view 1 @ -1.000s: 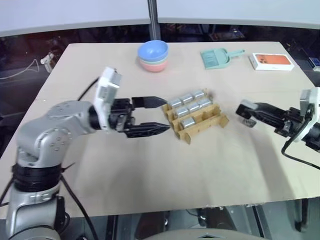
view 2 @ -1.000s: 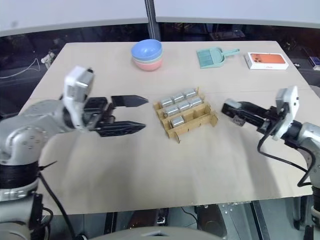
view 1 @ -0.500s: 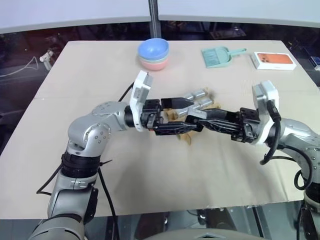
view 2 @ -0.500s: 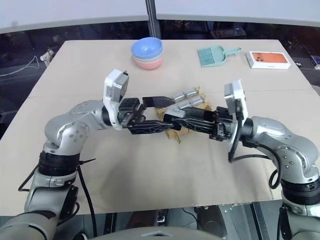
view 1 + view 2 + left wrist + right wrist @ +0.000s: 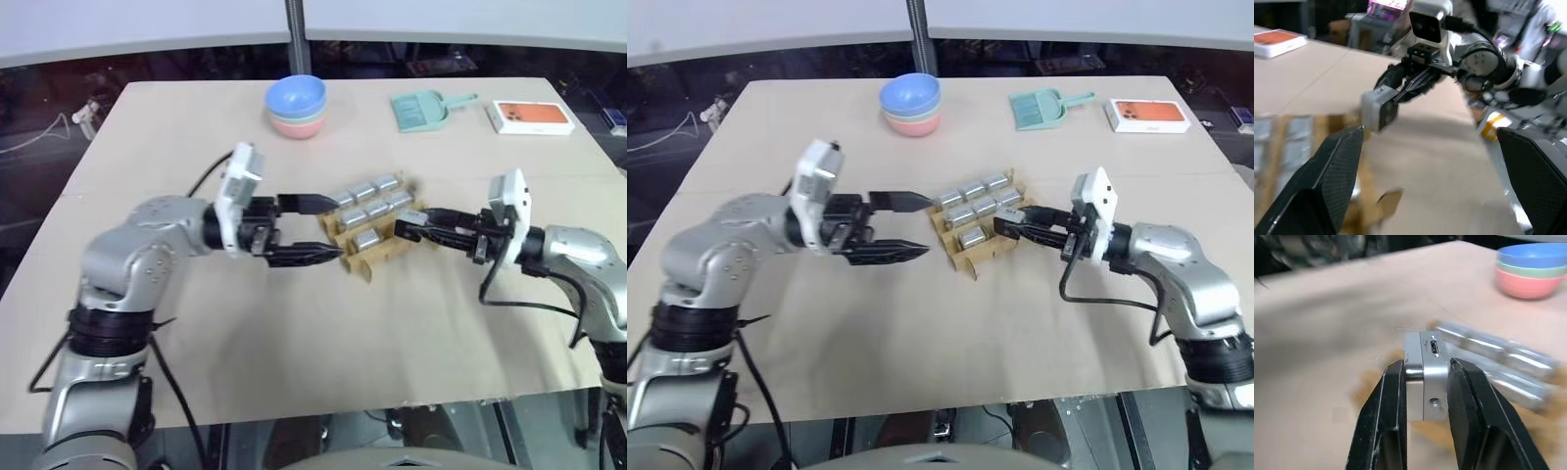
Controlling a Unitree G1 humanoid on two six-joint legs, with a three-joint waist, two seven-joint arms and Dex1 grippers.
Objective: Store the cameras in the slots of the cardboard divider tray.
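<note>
The right gripper (image 5: 1422, 382) is clamped on one silver-grey camera (image 5: 1426, 379), with a black finger pressed on each side of it. It holds this camera in the air just at the right end of the cardboard divider tray (image 5: 377, 257), near the tray's near row. In the left wrist view the same held camera (image 5: 1379, 108) shows as a small grey cube at the tip of the right gripper.

The left gripper (image 5: 328, 227) has its two fingers spread wide apart and holds nothing. It points to the right, and its fingertips stand just beside the left end of the tray.

The tray lies in the middle of the table (image 5: 294, 333), turned a little diagonally. Several cameras (image 5: 372, 210) already lie in its slots: three in the far row, two or three in the middle row and one in the near row.

At the far side of the table stand the stacked bowls (image 5: 297, 106), and to their right lie a teal dustpan (image 5: 423, 109) and a white-and-orange box (image 5: 532, 117).
</note>
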